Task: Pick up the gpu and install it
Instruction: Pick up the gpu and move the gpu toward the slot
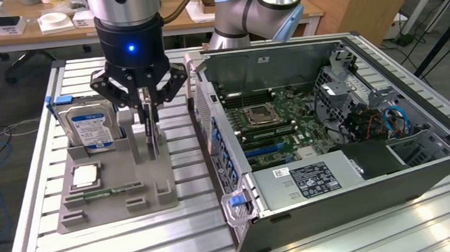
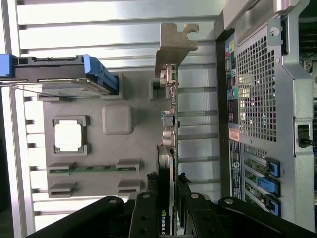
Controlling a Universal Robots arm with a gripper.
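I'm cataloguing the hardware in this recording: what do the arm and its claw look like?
The arm is silver-grey tubing with light blue joint caps. Its wrist ends in a black cylinder carrying a blue light, with a dark cable alongside. The claw is black, built of hinged linkage bars.

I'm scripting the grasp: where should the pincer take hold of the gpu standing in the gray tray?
Pinch the gpu across its two flat faces at the upper edge, coming down from above. It stands on edge in the gray tray, so only that edge is open; the silver bracket caps one end.
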